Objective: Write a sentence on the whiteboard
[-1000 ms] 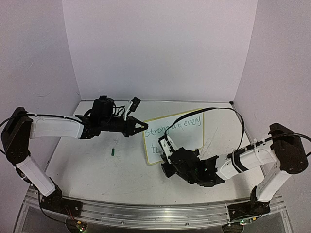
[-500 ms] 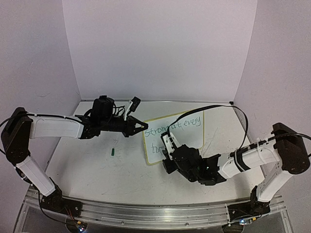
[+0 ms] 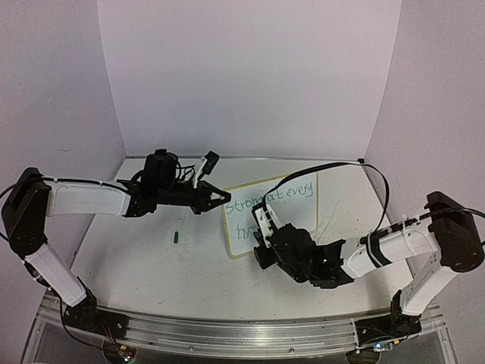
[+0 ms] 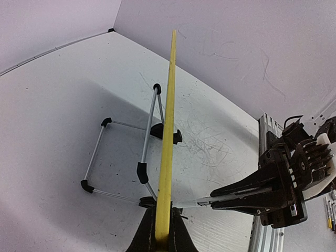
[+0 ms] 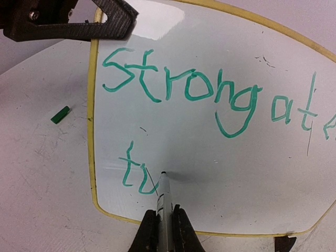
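Green sentence (image 5: 218,94), marker (image 5: 164,197) on whiteboard (image 5: 210,168)

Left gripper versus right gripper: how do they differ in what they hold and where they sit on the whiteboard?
The left gripper clamps the yellow edge of the whiteboard; the right gripper clamps a marker. The left gripper sits at the board's far left corner; the right gripper is at its near edge, marker tip on the second line of the sentence. Both are shut.
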Controlling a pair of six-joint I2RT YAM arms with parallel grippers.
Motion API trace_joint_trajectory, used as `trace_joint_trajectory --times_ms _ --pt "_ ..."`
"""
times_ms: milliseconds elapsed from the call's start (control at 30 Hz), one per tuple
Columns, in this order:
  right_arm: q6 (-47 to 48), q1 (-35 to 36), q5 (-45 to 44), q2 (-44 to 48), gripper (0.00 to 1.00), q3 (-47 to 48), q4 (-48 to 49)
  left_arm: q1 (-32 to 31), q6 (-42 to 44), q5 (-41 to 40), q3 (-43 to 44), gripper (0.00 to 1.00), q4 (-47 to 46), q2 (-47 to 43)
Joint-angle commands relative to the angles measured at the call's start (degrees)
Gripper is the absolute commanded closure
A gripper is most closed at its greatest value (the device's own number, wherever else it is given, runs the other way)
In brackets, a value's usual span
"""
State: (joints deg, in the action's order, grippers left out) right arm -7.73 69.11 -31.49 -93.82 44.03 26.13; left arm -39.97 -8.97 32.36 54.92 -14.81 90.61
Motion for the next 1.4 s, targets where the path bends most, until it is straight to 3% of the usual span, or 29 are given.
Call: trace_joint_trajectory --times_ms 0,1200,1367 --pt "-1.11 -1.04 -0.01 0.24 1.0 0.89 0.57 0.05 1.06 -1.81 2.02 1.0 -0.48 -2.41" --pt "-5.31 -1.0 0.4 -1.28 1.0 -0.62 -3.91 0.02 1.15 -2.0 1.92 1.0 -0.4 -2.63" --pt "-2.51 -0.99 3.64 2.23 1.0 -2.05 0.52 0.06 1.15 -1.9 2.02 1.0 -0.4 -2.52"
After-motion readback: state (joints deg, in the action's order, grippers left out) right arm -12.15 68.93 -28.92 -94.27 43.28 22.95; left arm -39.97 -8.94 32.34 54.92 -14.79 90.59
